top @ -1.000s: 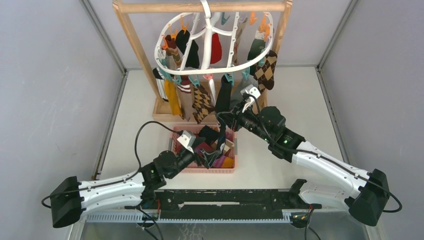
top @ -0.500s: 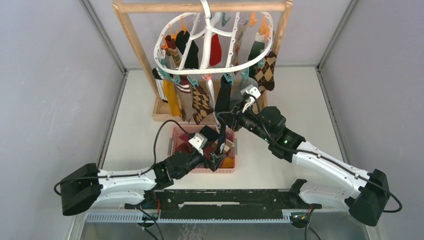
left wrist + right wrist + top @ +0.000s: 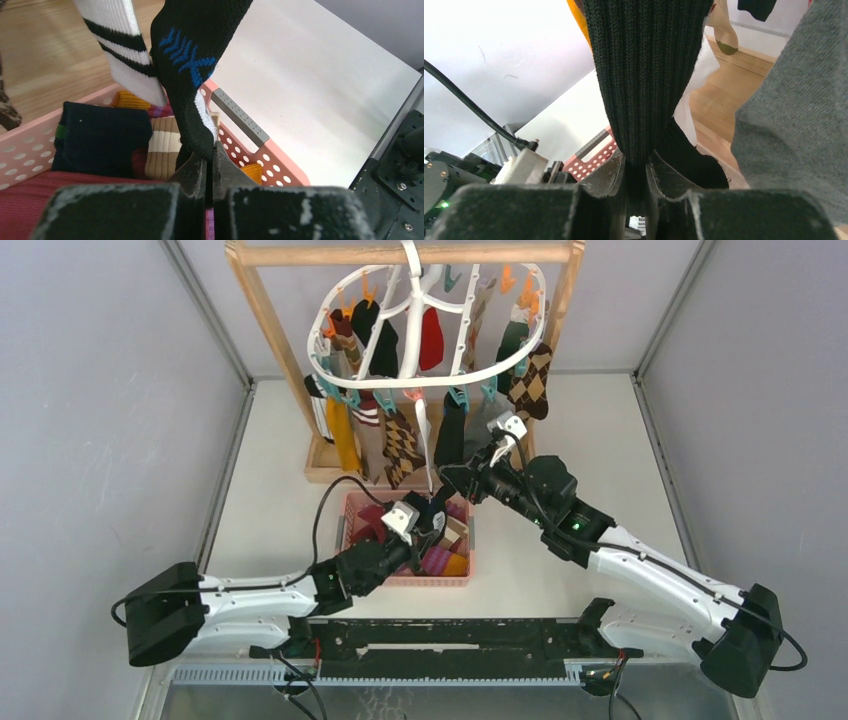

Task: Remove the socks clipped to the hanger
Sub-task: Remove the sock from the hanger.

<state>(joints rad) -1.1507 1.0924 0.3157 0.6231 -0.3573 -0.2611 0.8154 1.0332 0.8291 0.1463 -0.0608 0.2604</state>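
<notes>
From where I stand, the black sock hangs from a teal clip on the front rim of the white hanger, and both arms seem to have hold of it. The right fingers are nipped nearly shut on its ribbed leg partway down. The left fingers are pressed together on just the tip of its toe, above the pink basket. That thin toe hold is the worry: only a sliver of fabric sits between the left fingers, so any tug may let it slip out. If the two arms pull in different directions, the sock stretches between them rather than leaving the clip. A hard downward pull could also swing the hanger on its hook or rock the wooden stand on the bench. The white striped sock and the grey sock hang right alongside and could get dragged or snagged.
</notes>
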